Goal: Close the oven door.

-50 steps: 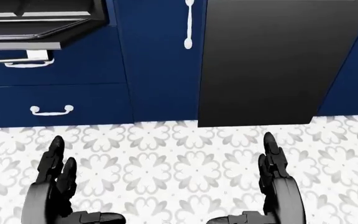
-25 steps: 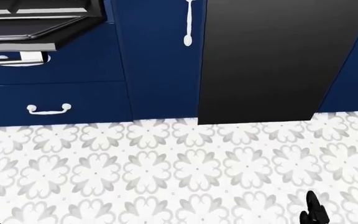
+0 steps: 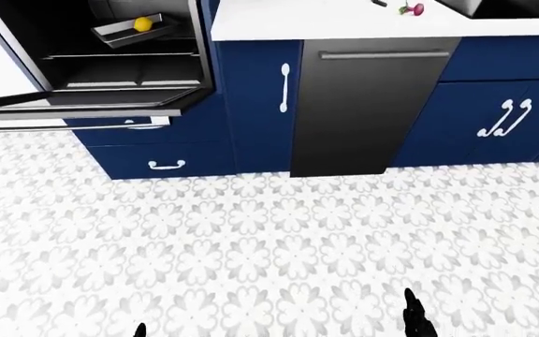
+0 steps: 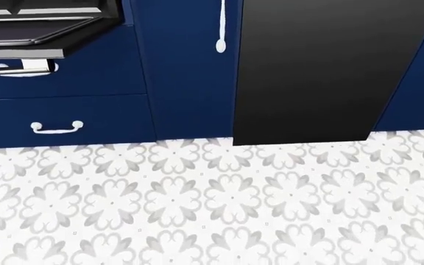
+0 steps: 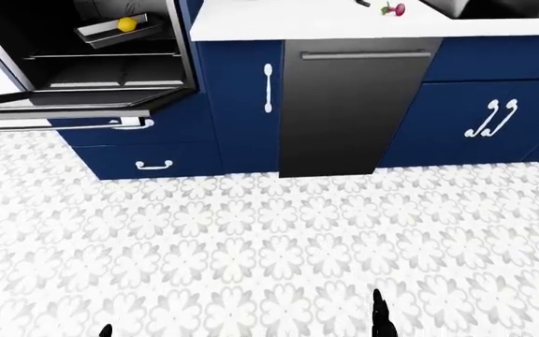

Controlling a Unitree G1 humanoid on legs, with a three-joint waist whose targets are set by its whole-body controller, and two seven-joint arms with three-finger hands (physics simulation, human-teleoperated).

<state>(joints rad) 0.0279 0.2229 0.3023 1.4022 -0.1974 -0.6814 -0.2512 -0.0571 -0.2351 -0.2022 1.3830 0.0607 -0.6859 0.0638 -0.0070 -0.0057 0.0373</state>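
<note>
The oven door (image 3: 73, 111) hangs open, dropped flat at the top left of the left-eye view, and everything else is best placed from it. Inside the oven above it sits a tray (image 3: 131, 31) holding a small yellow item, probably a lemon (image 3: 142, 24), though it is too small to be sure.

The main risk, as I judge it, is distance: the robot stands well apart from the door, so a reach from here would miss or only clip the door's edge. A push from above rather than a lift from beneath would hold the door down. A step left could also knock a leg against the door's jutting lip.

Just right of the door stands a blue cabinet (image 3: 258, 98) with a white handle, then a dark dishwasher (image 3: 358, 105), then more blue doors. Below the door is a drawer (image 3: 162, 158).

The white countertop (image 3: 298, 17) right of the door carries a small red thing. The floor (image 3: 270, 246) is pale floral tile.

Only fingertips show at the bottom edge: left hand (image 3: 141, 329), right hand (image 3: 414, 319). I cannot tell whether either is open or closed; neither grips anything visible.
</note>
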